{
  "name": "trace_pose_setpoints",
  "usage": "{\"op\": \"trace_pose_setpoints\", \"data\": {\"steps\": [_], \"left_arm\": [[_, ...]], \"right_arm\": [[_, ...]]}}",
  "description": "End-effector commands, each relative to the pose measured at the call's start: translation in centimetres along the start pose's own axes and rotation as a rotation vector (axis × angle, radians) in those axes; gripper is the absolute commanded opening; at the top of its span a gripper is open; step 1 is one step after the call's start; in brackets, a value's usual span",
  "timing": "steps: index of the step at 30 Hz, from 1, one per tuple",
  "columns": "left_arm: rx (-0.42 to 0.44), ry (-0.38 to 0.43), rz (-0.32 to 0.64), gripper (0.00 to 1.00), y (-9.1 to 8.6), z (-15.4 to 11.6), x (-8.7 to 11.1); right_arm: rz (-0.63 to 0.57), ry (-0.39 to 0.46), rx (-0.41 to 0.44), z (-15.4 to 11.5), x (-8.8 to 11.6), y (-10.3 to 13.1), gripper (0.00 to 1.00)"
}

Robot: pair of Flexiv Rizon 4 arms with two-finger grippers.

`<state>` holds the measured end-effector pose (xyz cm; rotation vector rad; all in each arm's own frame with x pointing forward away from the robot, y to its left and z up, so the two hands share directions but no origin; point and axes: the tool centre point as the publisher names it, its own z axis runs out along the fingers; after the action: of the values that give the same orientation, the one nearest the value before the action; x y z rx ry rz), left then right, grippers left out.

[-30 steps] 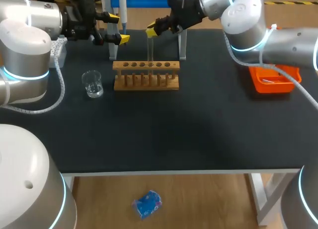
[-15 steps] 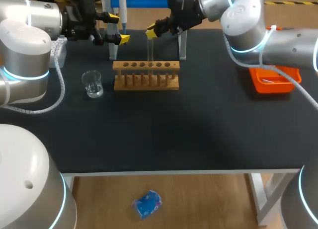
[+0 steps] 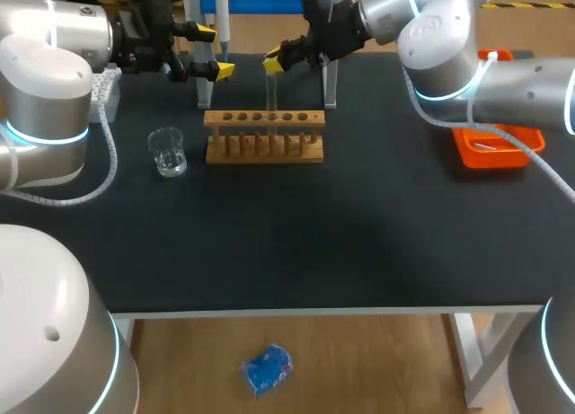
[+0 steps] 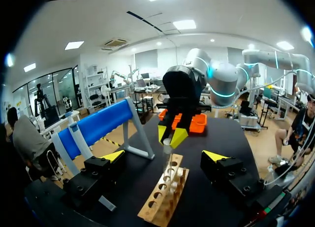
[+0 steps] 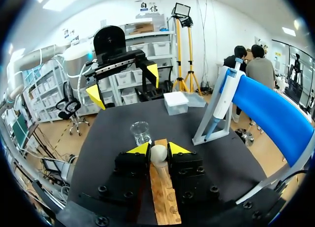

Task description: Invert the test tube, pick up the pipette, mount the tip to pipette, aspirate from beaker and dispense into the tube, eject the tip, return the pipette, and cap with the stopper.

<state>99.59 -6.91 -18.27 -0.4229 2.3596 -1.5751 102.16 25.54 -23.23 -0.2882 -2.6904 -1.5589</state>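
- Beaker (image 3: 167,151): clear glass, standing on the black table (image 3: 296,243) near the rack's left end.
- Left gripper (image 3: 216,50): fingers spread wide with nothing between them. It hangs over the table's far side, just beside the pipette stand.
- Pipette (image 3: 222,23): upright in its stand, behind the rack.
- Wooden rack (image 3: 263,136): mid-table, with a row of holes along the top.
- Test tube (image 3: 271,91): upright, lower end at the rack's top. Cannot tell whether it is seated in a hole or just above one.
- Right gripper (image 3: 272,62): both yellow tips pinched on the tube's upper end.
- Orange tray (image 3: 490,154): far right, well apart from the rack.
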Motion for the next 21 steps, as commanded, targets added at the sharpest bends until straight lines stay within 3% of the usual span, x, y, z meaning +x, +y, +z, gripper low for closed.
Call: {"op": "trace_pose_setpoints", "data": {"steps": [1, 18, 19, 20, 21], "left_arm": [[0.000, -0.002, 0.000, 1.00, 0.0, 0.0, 0.1], [0.000, -0.002, 0.000, 1.00, 0.0, 0.0, 0.1], [0.000, -0.002, 0.000, 1.00, 0.0, 0.0, 0.1], [0.000, -0.002, 0.000, 1.00, 0.0, 0.0, 0.1], [0.000, -0.002, 0.000, 1.00, 0.0, 0.0, 0.1]], "right_arm": [[0.005, -0.003, 0.002, 0.1, 0.1, -0.5, 0.00], [0.012, -0.006, 0.014, 0.3, 0.0, -1.4, 0.00], [0.011, -0.010, 0.015, 0.3, -0.1, -1.4, 0.23], [0.013, -0.014, 0.012, 0.2, -0.1, -1.3, 0.84], [0.013, -0.014, 0.009, 0.1, -0.1, -1.1, 1.00]]}}
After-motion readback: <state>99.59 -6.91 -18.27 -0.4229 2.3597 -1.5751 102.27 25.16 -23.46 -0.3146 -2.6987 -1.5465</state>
